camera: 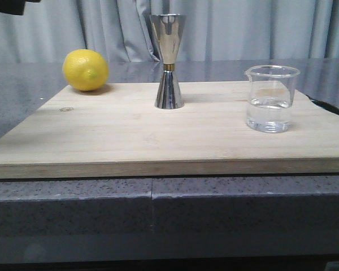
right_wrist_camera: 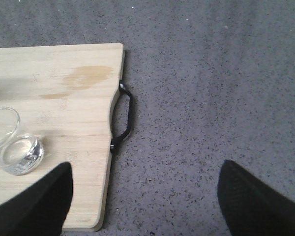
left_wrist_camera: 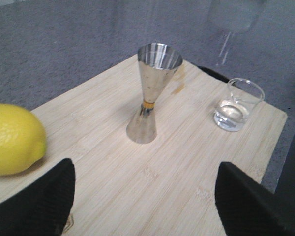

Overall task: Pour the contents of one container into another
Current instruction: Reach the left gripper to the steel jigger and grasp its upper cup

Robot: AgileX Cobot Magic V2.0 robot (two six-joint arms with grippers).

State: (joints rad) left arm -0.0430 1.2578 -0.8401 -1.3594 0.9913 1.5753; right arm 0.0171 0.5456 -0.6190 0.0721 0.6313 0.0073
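The clear glass beaker [camera: 271, 99] stands upright on the right of the wooden board [camera: 130, 135], with clear liquid in its lower part. The steel jigger [camera: 169, 61] with a gold band at its waist stands upright mid-board, behind and left of the beaker. My left gripper [left_wrist_camera: 147, 201] hangs open above the board; the jigger [left_wrist_camera: 150, 93] and beaker [left_wrist_camera: 238, 104] lie beyond it, untouched. My right gripper [right_wrist_camera: 145, 199] is open over the board's right edge and the counter, with the beaker [right_wrist_camera: 12, 142] off to one side. Of the grippers, only a part of the left one shows in the front view.
A yellow lemon [camera: 85, 70] rests on the board's back left corner, also close to my left gripper's finger [left_wrist_camera: 37, 206]. The board has a black handle [right_wrist_camera: 124, 118] on its right end. Grey speckled counter [right_wrist_camera: 211, 98] surrounds the board; a grey curtain [camera: 243, 28] hangs behind.
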